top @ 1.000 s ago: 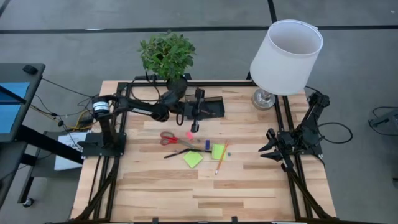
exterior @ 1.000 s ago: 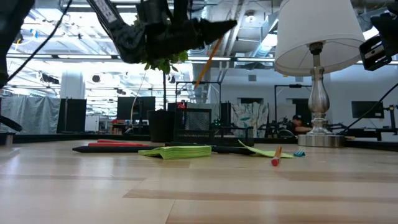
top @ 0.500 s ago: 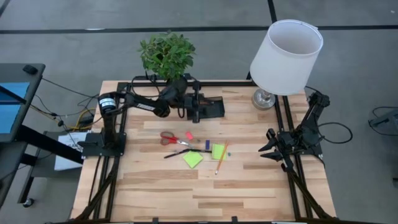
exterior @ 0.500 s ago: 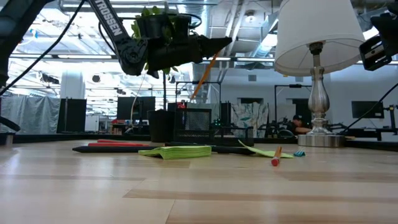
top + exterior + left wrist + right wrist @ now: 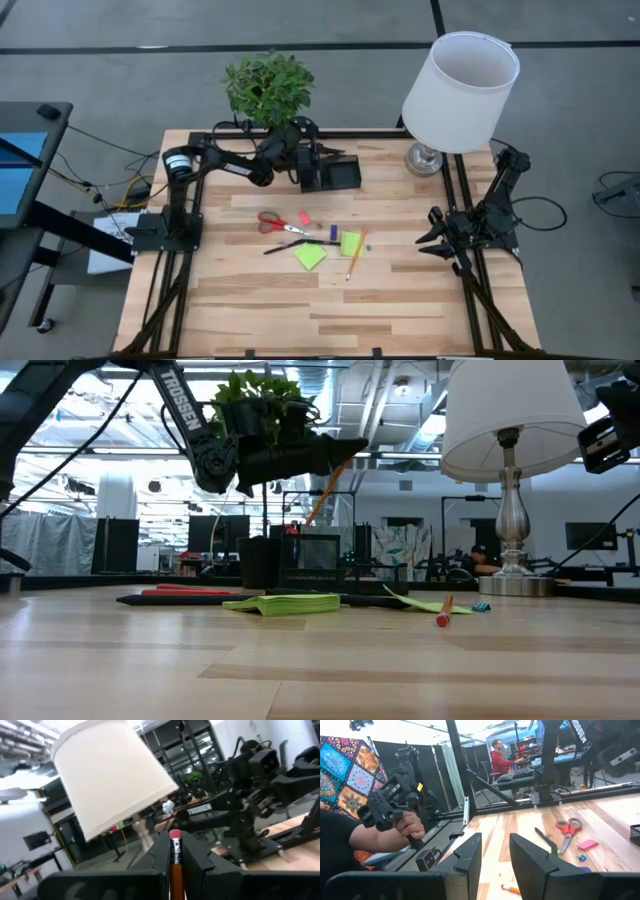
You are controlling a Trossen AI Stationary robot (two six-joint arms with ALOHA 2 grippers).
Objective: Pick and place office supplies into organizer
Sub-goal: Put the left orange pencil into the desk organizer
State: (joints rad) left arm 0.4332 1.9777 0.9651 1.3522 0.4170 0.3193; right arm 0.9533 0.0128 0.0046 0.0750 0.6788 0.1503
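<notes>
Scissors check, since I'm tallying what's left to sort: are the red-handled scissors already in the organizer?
No, the scissors lie flat on the table, short of the organizer.

Plant (image 5: 268, 87) and lamp (image 5: 459, 92) (rear edge) flank the organizer (image 5: 332, 176).

A leafy potted plant (image 5: 268, 88) stands at the surface's (image 5: 400, 290) far edge, a white-shaded lamp (image 5: 460, 90) far right.

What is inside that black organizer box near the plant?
The organizer looks dark inside; no contents can be made out. The left gripper hovers over it, shut on an orange pencil and covering part of it.
</notes>
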